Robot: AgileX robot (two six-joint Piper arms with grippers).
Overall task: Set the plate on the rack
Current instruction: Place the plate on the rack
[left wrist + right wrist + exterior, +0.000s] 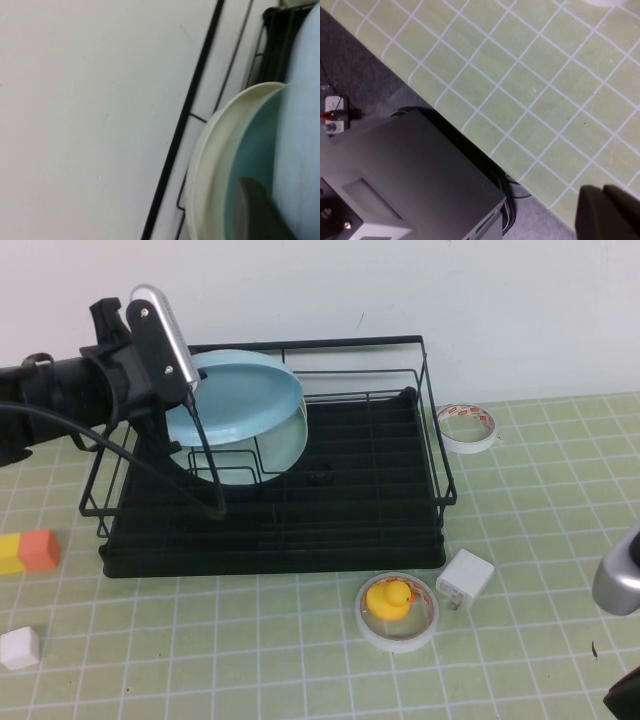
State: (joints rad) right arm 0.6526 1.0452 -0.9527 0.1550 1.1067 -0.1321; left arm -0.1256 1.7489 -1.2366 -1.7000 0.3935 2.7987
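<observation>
The light sky-blue plate (240, 398) hangs tilted above the back left of the black wire rack (300, 510). My left gripper (188, 392) is shut on the plate's left rim. In the left wrist view the plate (302, 150) fills the right side, with one dark finger (255, 212) against it. A pale mint-green plate (285, 445) stands upright in the rack's dividers just under and behind the blue plate; it also shows in the left wrist view (210, 160). My right gripper (607, 212) is shut and empty, at the table's front right edge.
A roll of tape (468, 427) lies right of the rack. A yellow duck (390, 600) sits in a tape ring in front, next to a white charger (465, 580). A yellow-orange block (28, 551) and a white cube (18, 647) lie front left.
</observation>
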